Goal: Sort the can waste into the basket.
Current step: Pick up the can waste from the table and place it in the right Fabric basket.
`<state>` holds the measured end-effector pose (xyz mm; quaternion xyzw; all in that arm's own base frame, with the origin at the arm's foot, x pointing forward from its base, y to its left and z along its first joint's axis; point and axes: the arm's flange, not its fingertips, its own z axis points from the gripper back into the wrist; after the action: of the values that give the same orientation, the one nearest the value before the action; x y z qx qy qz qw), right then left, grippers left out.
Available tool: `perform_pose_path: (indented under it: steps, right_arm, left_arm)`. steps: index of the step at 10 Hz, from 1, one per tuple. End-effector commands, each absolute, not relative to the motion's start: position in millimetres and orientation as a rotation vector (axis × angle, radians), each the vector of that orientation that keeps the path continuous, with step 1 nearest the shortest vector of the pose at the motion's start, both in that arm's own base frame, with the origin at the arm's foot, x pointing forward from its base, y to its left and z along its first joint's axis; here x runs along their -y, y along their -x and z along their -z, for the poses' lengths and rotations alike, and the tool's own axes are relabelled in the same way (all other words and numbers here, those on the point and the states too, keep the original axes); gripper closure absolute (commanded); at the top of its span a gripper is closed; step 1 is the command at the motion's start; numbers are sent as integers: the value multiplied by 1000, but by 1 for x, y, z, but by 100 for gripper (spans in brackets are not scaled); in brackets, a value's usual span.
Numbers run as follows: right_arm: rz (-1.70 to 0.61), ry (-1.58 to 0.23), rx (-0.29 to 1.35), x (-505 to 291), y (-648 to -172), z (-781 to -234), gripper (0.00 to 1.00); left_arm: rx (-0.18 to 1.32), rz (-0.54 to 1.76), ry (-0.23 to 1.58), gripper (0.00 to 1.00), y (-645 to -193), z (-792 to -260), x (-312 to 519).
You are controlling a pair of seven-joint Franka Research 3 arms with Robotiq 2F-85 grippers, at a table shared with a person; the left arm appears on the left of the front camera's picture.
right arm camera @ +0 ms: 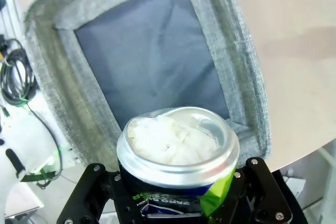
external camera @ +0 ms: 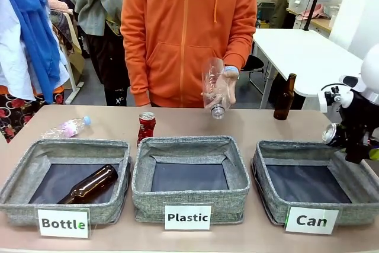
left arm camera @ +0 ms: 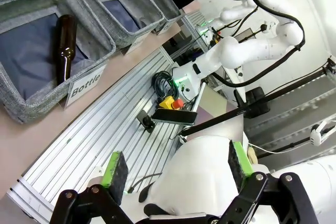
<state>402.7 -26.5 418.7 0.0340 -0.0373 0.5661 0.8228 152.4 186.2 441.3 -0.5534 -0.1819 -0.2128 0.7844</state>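
My right gripper (external camera: 346, 140) hangs over the right rim of the grey "Can" basket (external camera: 278, 152), shut on the black can (external camera: 333, 134). From the right wrist the black can (right arm camera: 177, 156) with green marks and a silver top sits between the fingers, the Can basket (right arm camera: 63, 93) with dark lining below it. The red dented can (external camera: 146, 125) stands upright on the table behind the gap between the Bottle and Plastic baskets. My left gripper (left arm camera: 176, 169) is open, off the table's near edge, holding nothing.
A person in orange holds a clear plastic bottle (external camera: 214, 90) above the "Plastic" basket (external camera: 189, 146). The "Bottle" basket (external camera: 35, 155) holds a brown bottle (external camera: 89, 185). Another clear bottle (external camera: 68, 127) lies far left. A brown bottle (external camera: 285, 98) stands far right.
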Motion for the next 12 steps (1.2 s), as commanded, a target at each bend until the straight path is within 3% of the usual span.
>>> perform_pose_path:
  steps: [1,2,3,4,6,7,8,12]
  right_arm:
    - [-1256,-123,107,28,-413,-423,84]
    - [-1271,-123,104,27,-414,-423,41]
    - [-1291,-129,96,26,-413,-423,26]
    - [-1285,-131,94,25,-413,-424,0]
    - [-1292,-136,94,22,-415,-425,0]
    - [-1294,-137,91,21,-414,-426,8]
    - [-1299,-145,91,20,-414,-426,0]
    - [-1280,-267,119,22,-415,-430,0]
  left_arm:
    - [408,463,1213,0,-152,-445,-187]
    - [408,463,1213,0,-152,-445,-187]
    - [408,463,1213,0,-152,-445,-187]
    - [408,463,1213,0,-152,-445,-187]
    - [408,463,1213,0,-152,-445,-187]
    - [408,463,1213,0,-152,-445,-187]
    - [408,463,1213,0,-152,-445,-187]
    - [408,463,1213,0,-152,-445,-187]
